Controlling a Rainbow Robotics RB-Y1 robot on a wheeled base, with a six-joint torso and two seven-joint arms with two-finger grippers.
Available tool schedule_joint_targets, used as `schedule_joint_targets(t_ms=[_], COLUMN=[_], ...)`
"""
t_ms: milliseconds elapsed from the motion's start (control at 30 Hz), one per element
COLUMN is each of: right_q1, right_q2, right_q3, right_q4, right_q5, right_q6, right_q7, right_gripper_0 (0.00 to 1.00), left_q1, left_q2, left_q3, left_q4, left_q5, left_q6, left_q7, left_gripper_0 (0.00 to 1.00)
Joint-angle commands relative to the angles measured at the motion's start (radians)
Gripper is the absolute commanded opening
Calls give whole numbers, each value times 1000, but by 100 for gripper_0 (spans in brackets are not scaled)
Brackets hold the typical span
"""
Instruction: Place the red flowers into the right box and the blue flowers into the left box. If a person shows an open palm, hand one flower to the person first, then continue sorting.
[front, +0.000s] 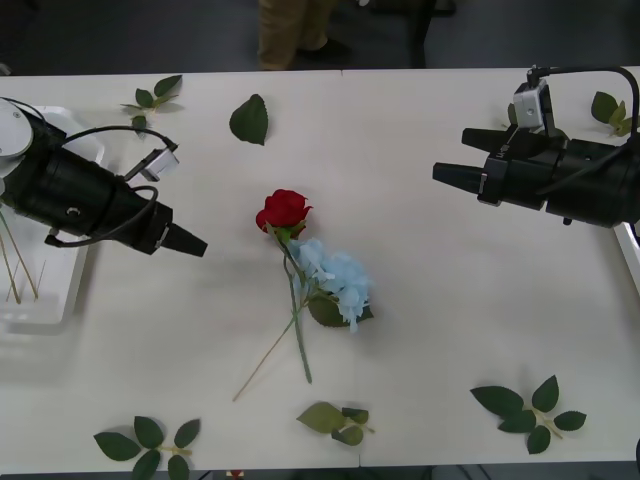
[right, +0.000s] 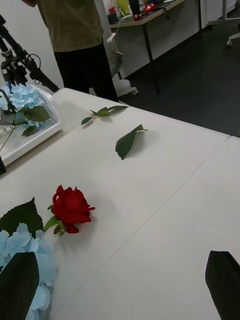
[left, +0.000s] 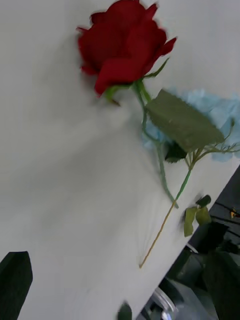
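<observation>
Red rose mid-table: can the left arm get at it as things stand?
Probably yes. The left gripper hangs open beside the red rose with bare table between them. Its stem does cross the blue flower, so that may shift.

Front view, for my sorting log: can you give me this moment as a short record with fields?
red flower: one deep-red artificial rose lying mid-table, its green stem crossing the blue flower's stem
blue flower on table: pale-blue hydrangea head beside the rose
left box: white slotted plastic tray at the table's left edge, stems inside; the right wrist view shows a blue hydrangea in it
left claw: above the table, left of the rose, empty
right claw: open, above the table's right side, empty
loose leaves: scattered green sprigs
</observation>
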Motion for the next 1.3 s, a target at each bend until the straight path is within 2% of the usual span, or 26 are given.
schedule_joint_targets(t_ms=[33,300,567,700,933,1100,1300], right_q1=[6,6,6,7,6,6,6], right_q2=[17,19,23,25,25,25,25], right_q3=[0,0,0,0,0,0,0], right_q4=[-13,-13,-13,-13,-13,-12,-13], right_q5=[-12,-16,-16,-15,-15,-13,-12], right_q6=[-11,-13,-20,-23,-28,-30,-31], right_q7=[-3,0,1,3,4,6,10], right_gripper_0=[97,97,97,97,97,97,97], left_q1=[-105,-176,-174,-156,-107,-92,-66], left_q2=[26,-28,-137,-235,-357,-368,-354], left_q3=[18,43,87,87,87,58,49], left_q4=[-4,-104,-153,-187,-278,-345,-406], left_q5=[-106,-318,-504,-577,-682,-682,-769], left_q6=[111,249,376,416,416,424,426], left_q7=[365,931,1251,1420,1492,1481,1471], left_gripper_0=[100,100,100,100,100,100,100])
